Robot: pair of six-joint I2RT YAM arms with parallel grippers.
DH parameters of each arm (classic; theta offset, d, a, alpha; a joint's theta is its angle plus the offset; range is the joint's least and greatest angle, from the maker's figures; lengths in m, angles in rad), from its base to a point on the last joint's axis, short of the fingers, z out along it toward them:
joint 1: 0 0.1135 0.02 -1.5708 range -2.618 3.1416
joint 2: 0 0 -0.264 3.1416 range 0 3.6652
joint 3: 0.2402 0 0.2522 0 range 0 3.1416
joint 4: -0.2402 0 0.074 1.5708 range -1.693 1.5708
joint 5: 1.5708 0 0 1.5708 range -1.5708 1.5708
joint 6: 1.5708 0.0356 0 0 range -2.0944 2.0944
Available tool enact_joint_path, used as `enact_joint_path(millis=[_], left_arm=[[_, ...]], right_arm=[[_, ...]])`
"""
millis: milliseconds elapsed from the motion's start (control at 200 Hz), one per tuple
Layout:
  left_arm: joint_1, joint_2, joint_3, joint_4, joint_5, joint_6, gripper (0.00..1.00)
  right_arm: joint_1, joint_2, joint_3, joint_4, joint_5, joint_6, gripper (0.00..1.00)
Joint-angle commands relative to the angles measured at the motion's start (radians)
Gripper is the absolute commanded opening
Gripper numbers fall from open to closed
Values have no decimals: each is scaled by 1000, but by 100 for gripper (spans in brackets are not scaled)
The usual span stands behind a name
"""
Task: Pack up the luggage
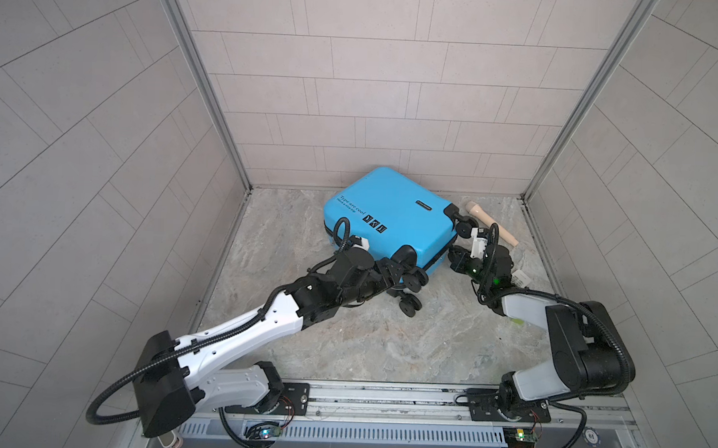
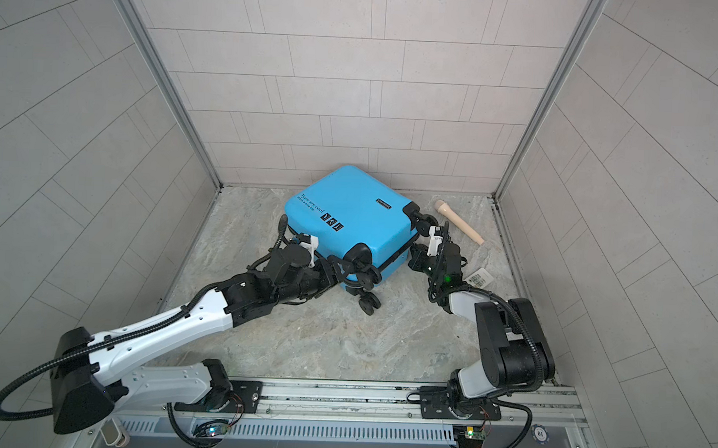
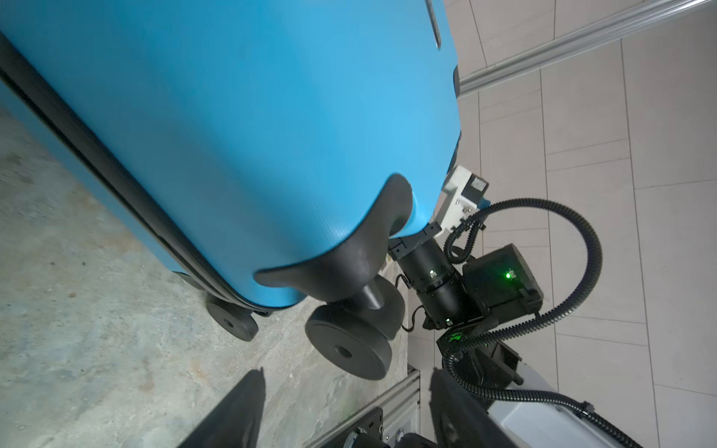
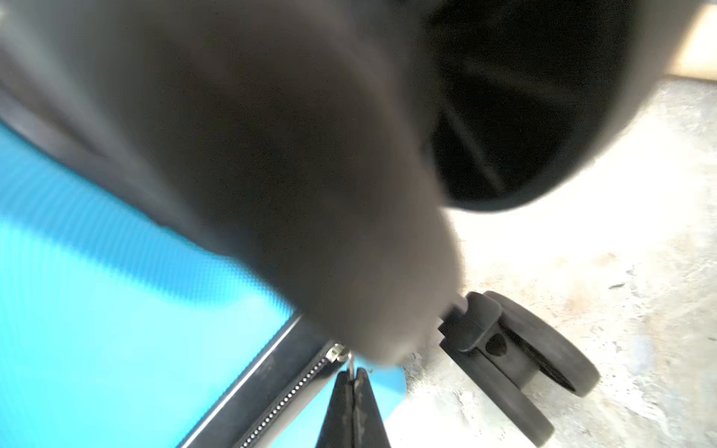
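There was one luggage [image 1: 390,222], two robot arms each carrying one gripper, one beige rod with a flared end [image 1: 492,224] and one small barcode tag [image 2: 477,277].

The luggage was a small bright-blue hard-shell suitcase. It lay flat and face up on the marbled floor [image 1: 343,345], with its far corner against the back wall and its two shells together. Black lettering and three black icons ran across its face. A black zipper band [image 4: 287,399] circled its side. Black twin-wheel casters stood at its corners, and at least three showed in both top views.

The left gripper [image 3: 345,391] sat at the suitcase's near wheel end, just beside one caster [image 3: 349,349]. Its fingers [image 3: 240,411] were spread wide with nothing between them, and the pictures did not show them touching the shell.

The right gripper [image 4: 355,376] was at the suitcase's right side, down at the zipper seam between two casters. Its fingers were pressed together on the thin metal zipper pull [image 4: 351,364], right next to the slider. A blurred dark wheel housing filled much of the right wrist view.

The rod lay on the floor beyond the right arm, just beside the suitcase's far-right caster [image 1: 459,221]. The tag lay near that arm's wrist, apart from the suitcase.
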Motion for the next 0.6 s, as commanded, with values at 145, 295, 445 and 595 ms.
enact_joint_path(millis=[145,295,445,595], left_arm=[[-88,137,66,170,47,-120,87],[-93,227,108,231,56,-142,91],[-77,273,142,261,-5,-135,91],[-51,304,158,282,-29,-146,92]], right_arm=[[33,-17,-5,-85,58,-11,0],[48,-15,-2,-93,75,-18,0],[52,-18,-7,-90,80,-16,0],[50,-20,-6,-92,82,-16,0]])
